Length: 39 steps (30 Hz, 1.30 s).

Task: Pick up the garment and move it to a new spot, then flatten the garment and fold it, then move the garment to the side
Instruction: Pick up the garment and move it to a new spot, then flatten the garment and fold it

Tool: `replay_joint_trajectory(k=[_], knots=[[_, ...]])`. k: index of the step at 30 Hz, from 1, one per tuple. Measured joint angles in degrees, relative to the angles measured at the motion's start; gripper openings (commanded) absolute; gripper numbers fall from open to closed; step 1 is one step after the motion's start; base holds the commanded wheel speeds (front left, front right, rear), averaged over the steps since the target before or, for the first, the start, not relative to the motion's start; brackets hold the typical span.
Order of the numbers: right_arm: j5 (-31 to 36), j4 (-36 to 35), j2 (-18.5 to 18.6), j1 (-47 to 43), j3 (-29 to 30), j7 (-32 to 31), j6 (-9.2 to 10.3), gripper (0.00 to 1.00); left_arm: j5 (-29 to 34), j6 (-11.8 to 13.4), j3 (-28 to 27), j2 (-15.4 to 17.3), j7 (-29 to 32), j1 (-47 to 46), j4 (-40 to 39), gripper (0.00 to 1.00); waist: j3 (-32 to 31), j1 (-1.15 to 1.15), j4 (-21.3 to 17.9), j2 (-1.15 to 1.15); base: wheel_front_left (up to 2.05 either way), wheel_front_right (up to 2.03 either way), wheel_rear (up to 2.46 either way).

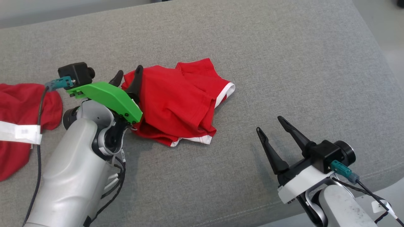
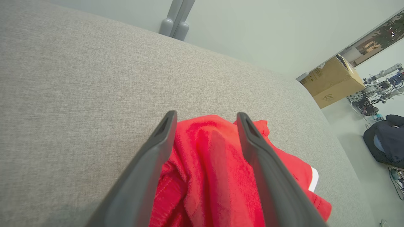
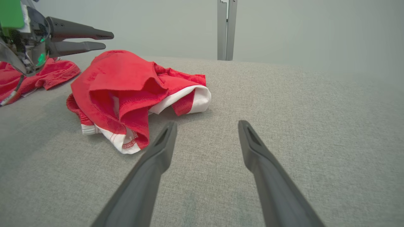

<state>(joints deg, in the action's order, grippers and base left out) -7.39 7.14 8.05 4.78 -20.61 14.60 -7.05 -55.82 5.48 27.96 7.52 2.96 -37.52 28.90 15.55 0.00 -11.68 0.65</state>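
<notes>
Head view: a broad grey woven cushion with a rounded right edge and a stitched seam along its near edge. Wide bare fabric lies beyond and to the right of the garment, a crumpled red knit shirt with white hem bands, bunched in soft folds left of centre. A second red cloth with a white band lies at the cushion's left edge, apart from the garment.

The left gripper, on a pale forearm with a green bracket, reaches over the garment's left edge. Its jaws are spread, and the left wrist view shows red cloth between the two dark tapering fingers. Contact cannot be told.

The right gripper sits over bare cushion near the front edge, jaws spread and holding nothing, its fingertips pointing toward the garment and clear of it.
</notes>
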Motion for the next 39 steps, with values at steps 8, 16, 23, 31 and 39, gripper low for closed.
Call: replay_joint_trajectory(k=[8, 16, 23, 31, 39], knots=[[1.0, 2.7, -0.9, 2.6, -6.7, 0.0, -0.02, 1.00, 4.8, -2.1, 4.7, -1.2, -3.3, -1.3, -0.2, 1.00, 0.9, 0.00, 1.8, 0.00, 0.00, 0.00, 0.00], [0.6, 8.8, 0.0, 4.2, -13.6, 0.0, -0.08, 0.87, 7.7, -4.0, 7.2, -2.7, -9.1, -1.7, -3.0, 1.00, 0.7, 0.00, 6.3, 0.00, 0.00, 0.00, 0.00], [-0.5, 11.9, 1.2, 5.6, -11.0, 0.0, -0.08, 0.93, 9.5, -4.5, 8.3, -3.1, -13.0, -0.5, -5.4, 1.00, 0.3, 0.00, 11.0, 0.00, 0.00, 0.00, 0.00], [-2.1, 14.4, 1.4, 6.5, -11.5, 0.0, -0.08, 0.67, 11.7, -4.4, 9.4, -2.6, -15.0, 3.2, -5.8, 1.00, -0.1, 0.00, 15.4, 0.00, 0.00, 0.00, 0.00], [-2.9, 16.1, 1.3, 6.8, -12.4, 0.0, -0.08, 0.87, 11.6, -3.6, 8.1, -1.2, -15.6, 6.5, -7.2, 1.00, -0.4, 0.00, 17.3, 0.00, 0.00, 0.00, 0.00]])
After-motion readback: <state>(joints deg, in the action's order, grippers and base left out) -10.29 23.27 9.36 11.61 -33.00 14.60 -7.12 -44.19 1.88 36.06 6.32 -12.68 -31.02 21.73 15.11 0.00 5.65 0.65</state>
